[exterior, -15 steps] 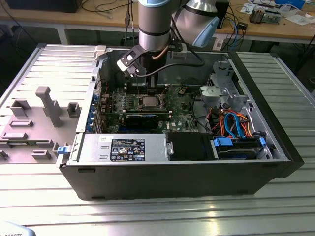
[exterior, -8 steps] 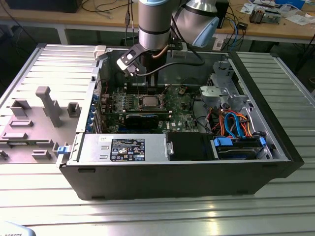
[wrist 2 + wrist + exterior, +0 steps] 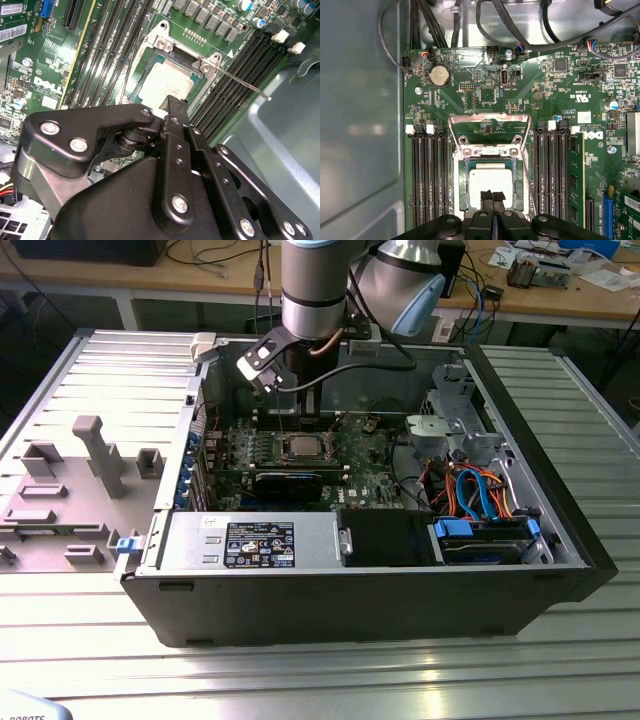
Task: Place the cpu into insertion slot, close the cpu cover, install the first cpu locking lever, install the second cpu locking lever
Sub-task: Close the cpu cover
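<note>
The cpu (image 3: 490, 181), a silver-grey square, lies in the insertion slot (image 3: 458, 187) on the green motherboard. The cpu cover (image 3: 490, 151) stands open beyond the socket, leaving the chip uncovered. Thin wire locking levers (image 3: 489, 116) stand unlatched beyond the socket; in the second wrist view one lever (image 3: 245, 82) juts out sideways past the memory slots. My gripper (image 3: 493, 196) hangs just above the near edge of the chip (image 3: 165, 82), its fingers pressed together and shut on nothing. In the exterior view the gripper (image 3: 300, 412) reaches down into the case over the socket (image 3: 300, 448).
Long black memory slots (image 3: 427, 180) flank the socket on both sides. Cable bundles (image 3: 485, 25) run along the case wall beyond the board. The open computer case (image 3: 560, 540) holds a drive cage with orange and blue cables at the exterior view's right. A grey fixture plate (image 3: 80, 480) lies at its left.
</note>
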You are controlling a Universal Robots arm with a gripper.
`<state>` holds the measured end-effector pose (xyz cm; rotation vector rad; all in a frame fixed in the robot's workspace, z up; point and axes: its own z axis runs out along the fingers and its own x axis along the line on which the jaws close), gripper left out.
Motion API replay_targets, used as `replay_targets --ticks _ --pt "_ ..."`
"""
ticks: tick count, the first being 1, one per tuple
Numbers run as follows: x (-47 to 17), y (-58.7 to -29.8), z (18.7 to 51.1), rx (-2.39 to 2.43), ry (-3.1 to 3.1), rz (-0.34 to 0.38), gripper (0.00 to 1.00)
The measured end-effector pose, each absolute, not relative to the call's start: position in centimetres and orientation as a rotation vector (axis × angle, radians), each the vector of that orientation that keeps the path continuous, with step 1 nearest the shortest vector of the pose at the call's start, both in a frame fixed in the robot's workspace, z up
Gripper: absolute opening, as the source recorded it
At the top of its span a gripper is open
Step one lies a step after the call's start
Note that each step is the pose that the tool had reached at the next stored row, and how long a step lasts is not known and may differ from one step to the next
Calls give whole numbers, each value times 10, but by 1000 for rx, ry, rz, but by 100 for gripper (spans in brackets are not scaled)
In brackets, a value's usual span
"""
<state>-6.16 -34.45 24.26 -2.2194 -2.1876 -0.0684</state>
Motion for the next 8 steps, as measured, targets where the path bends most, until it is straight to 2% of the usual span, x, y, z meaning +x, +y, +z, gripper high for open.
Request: replay_targets --ticks 8 --pt "-62 -344 246 -2219 -2187 -69 11"
